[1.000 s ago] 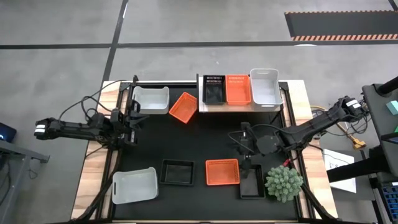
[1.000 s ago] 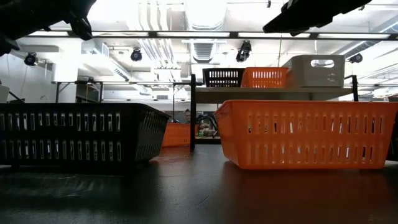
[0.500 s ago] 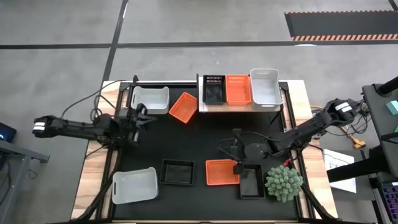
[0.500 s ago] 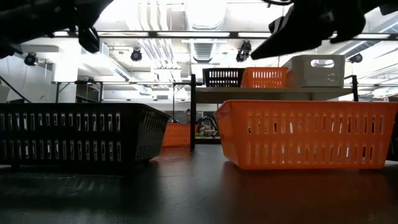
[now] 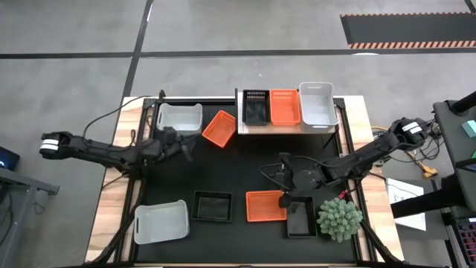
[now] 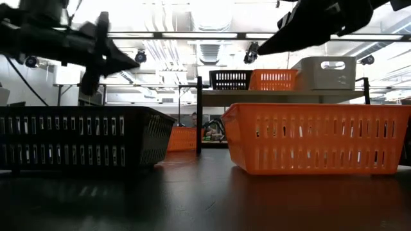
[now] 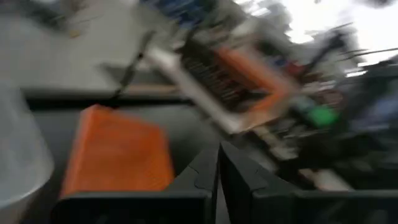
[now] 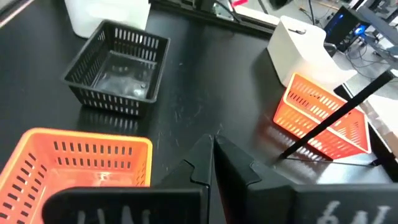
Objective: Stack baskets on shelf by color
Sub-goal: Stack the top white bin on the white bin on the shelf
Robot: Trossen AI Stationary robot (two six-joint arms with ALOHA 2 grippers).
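**Both claws shut and empty over the black mat**

The right claw (image 5: 283, 179) hung closed, holding nothing, just above the far edge of an orange basket (image 5: 265, 206) near the worktop's front. A black basket (image 5: 301, 217) sat just right of that one, with the spiky green plant (image 5: 340, 219) beside it crowding the front right corner. Another black basket (image 5: 212, 205) and a white basket (image 5: 161, 221) stood further left along the front.

The left claw (image 5: 182, 147) was also shut and empty, near a tilted orange basket (image 5: 219, 129) and a white basket (image 5: 180, 118) at the back. The shelf (image 5: 286, 126) carried black, orange and white baskets side by side. The mat's (image 5: 238, 164) middle lay open between the arms.
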